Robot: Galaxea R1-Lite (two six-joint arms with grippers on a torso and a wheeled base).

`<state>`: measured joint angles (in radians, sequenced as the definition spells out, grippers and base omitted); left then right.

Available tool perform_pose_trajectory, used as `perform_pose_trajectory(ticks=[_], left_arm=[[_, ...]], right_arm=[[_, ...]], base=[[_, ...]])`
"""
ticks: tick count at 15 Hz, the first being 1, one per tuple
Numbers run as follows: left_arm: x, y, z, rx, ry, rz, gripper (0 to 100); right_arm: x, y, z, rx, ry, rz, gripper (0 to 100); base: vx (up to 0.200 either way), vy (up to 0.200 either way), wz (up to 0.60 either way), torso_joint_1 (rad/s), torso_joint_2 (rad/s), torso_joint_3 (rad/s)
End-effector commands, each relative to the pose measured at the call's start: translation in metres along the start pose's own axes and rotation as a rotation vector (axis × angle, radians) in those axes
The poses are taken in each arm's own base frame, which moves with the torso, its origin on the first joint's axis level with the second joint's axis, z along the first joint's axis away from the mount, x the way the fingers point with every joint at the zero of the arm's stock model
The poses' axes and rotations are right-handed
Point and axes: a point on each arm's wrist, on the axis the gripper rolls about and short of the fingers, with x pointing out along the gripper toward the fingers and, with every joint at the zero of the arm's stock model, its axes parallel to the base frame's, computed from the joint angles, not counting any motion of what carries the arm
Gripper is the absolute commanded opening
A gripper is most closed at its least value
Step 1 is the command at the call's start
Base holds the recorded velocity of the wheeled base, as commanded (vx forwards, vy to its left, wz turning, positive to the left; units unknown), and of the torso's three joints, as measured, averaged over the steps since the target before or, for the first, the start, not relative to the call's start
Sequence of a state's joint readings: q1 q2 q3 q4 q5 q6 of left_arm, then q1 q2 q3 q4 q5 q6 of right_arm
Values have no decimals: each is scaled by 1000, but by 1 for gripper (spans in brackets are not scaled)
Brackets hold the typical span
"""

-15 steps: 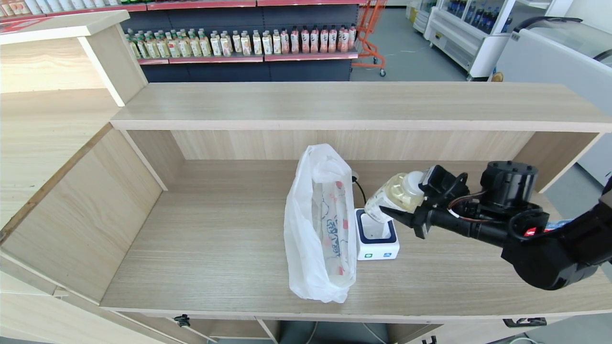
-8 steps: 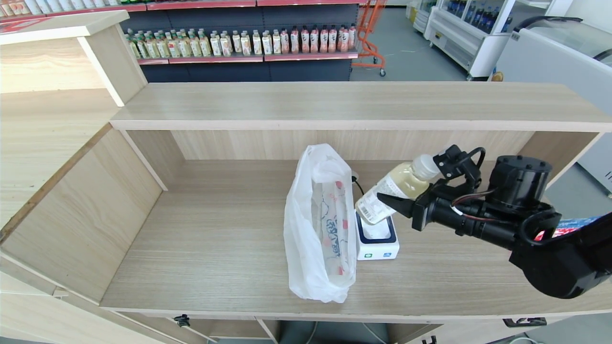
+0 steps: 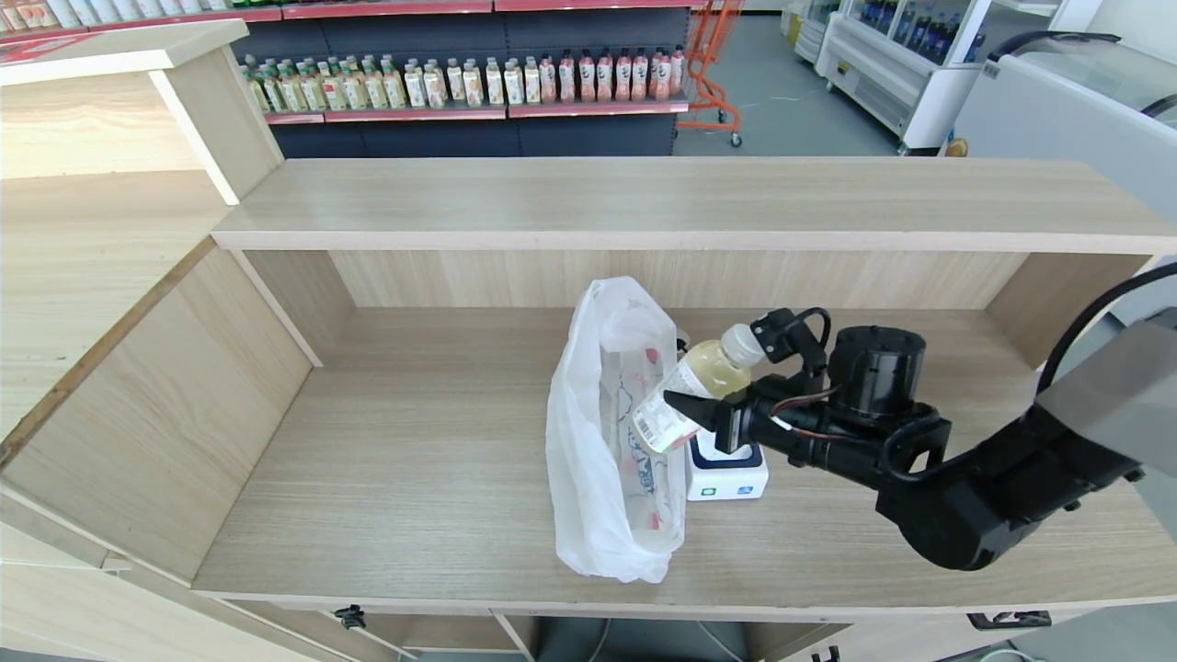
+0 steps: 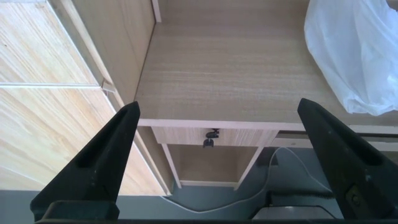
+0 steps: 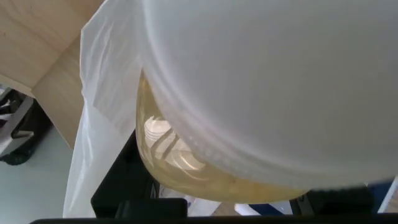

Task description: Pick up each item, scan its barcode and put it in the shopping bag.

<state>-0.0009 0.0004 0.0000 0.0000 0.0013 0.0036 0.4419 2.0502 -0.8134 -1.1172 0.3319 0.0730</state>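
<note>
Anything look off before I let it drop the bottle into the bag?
Nothing stands out. The bottle sits tilted in the right gripper, base toward the mouth of the shopping bag, cap on, with no spill visible. The bag stands upright beside the scanner.

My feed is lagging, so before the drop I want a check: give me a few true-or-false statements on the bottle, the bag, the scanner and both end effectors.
1. The right end effector is shut on the bottle. True.
2. The bottle is held upright. False: it is tilted, with its base pointing down toward the shopping bag and its cap higher.
3. The bottle lies inside the shopping bag. False: it is held in the air beside the bag's upper part, above the scanner.
4. The left end effector is open and holds nothing. True.
5. The scanner stands on the bag's left. False: it stands on the counter at the bag's right.
</note>
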Motion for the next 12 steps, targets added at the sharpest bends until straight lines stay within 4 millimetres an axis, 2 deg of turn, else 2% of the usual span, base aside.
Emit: perform_pose_trajectory(ticks=[1,6,12], left_arm=[[0,0,0,-1,0,1,100],[0,0,0,-1,0,0,100],[0,0,0,-1,0,0,100]], right_arm=[[21,-4,-18,11,36,9,0],[50,4,-27,-4,30,15,0],[65,3,-51,-150,72,18,0]], base=[[0,0,0,0,0,0],[0,0,0,0,0,0],[0,0,0,0,0,0]])
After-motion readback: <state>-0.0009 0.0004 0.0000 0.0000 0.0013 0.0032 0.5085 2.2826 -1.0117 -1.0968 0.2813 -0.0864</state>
